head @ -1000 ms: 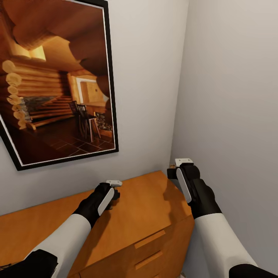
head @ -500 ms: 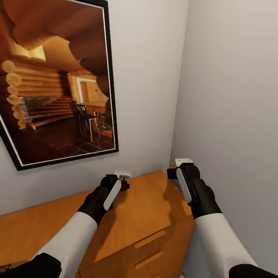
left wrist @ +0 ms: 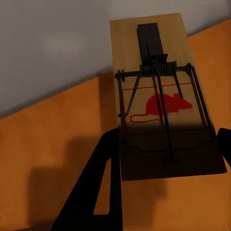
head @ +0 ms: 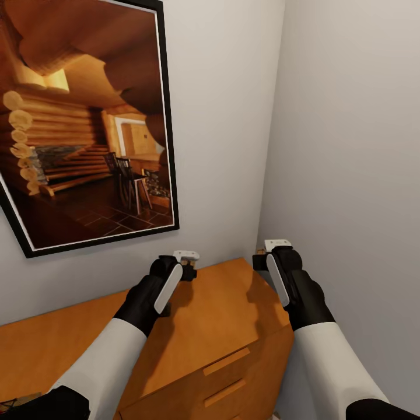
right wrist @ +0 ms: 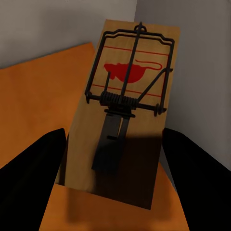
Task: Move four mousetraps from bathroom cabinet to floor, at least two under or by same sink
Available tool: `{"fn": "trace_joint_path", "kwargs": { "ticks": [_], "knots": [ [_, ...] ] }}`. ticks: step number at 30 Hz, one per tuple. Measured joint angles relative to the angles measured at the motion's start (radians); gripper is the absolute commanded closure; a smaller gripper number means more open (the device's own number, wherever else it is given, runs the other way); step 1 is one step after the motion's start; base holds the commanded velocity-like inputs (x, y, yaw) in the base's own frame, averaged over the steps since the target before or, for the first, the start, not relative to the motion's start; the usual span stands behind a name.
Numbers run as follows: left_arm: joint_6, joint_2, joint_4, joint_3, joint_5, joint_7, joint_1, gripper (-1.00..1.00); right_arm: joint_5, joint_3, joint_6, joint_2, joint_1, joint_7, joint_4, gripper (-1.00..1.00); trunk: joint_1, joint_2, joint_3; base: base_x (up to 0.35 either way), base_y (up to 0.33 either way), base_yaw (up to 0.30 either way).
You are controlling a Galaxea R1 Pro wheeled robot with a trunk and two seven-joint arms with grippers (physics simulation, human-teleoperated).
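Between my left fingers [left wrist: 98,187] sits one mousetrap [left wrist: 161,96], gripped above the cabinet [head: 221,315] top; my right gripper [right wrist: 115,192] clamps a second mousetrap [right wrist: 125,110] over the cabinet's far right corner. A framed picture [head: 87,122] hangs on the wall behind, the side wall close on the right.

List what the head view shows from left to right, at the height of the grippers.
Flat top of the orange-brown wooden cabinet → left gripper, black with a white cap → right gripper, near the cabinet's right corner → plain grey side wall.
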Motion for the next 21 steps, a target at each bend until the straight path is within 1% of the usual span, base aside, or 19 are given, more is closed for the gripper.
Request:
{"fn": "trace_joint_path", "kwargs": {
  "ticks": [6, 21],
  "knots": [
    [-0.001, 0.000, -0.001, -0.007, -0.001, 0.003, 0.000, 1.00, 0.000, 0.000, 0.000, 0.000, 0.000, 0.000, 0.000, 1.00, 0.000, 0.000, 0.000, 0.000, 0.000, 0.000],
    [-0.001, 0.000, -0.002, -0.009, -0.002, 0.006, 0.000, 1.00, 0.000, -0.001, 0.000, -0.001, -0.001, 0.000, -0.001, 1.00, 0.000, 0.000, 0.000, 0.000, 0.000, 0.000]
  ]
}}
